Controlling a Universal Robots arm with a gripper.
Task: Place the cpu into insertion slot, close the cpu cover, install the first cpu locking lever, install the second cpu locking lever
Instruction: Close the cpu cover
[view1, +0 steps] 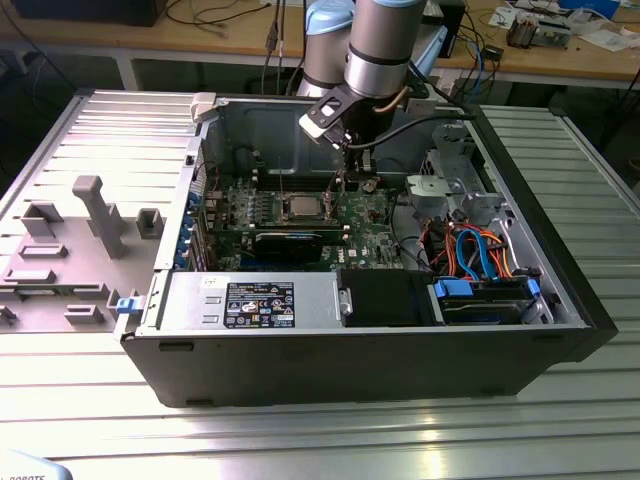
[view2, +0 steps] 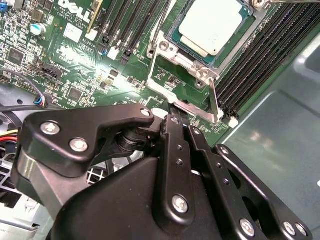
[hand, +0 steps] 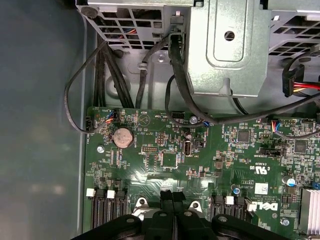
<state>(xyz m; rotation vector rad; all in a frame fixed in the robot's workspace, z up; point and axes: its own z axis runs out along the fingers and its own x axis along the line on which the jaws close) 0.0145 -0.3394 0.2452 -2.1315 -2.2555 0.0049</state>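
Observation:
The cpu (view2: 210, 25) lies flat in the insertion slot (view2: 164, 49), its dull silver top showing; in the exterior view the cpu (view1: 300, 207) sits mid-board. The cpu cover (view2: 188, 106) is swung open off the slot and stands tilted, with green board showing through its window. My gripper (view2: 180, 122) is shut, its black fingertips right at the cover's free edge; whether they touch it I cannot tell. In the first wrist view the gripper (hand: 172, 196) has the cover's silver corner tabs (hand: 141, 204) on both sides. In the exterior view the gripper (view1: 350, 172) hangs to the right of the cpu.
Long black memory slots (view2: 260, 55) flank the socket, with the case's grey wall (view2: 285, 115) beyond. A metal drive cage (hand: 225, 45) and black cables (hand: 185, 100) lie beside the board. A black graphics card (view1: 288, 243), the power supply (view1: 255, 303) and cabled drive bays (view1: 480, 260) fill the case.

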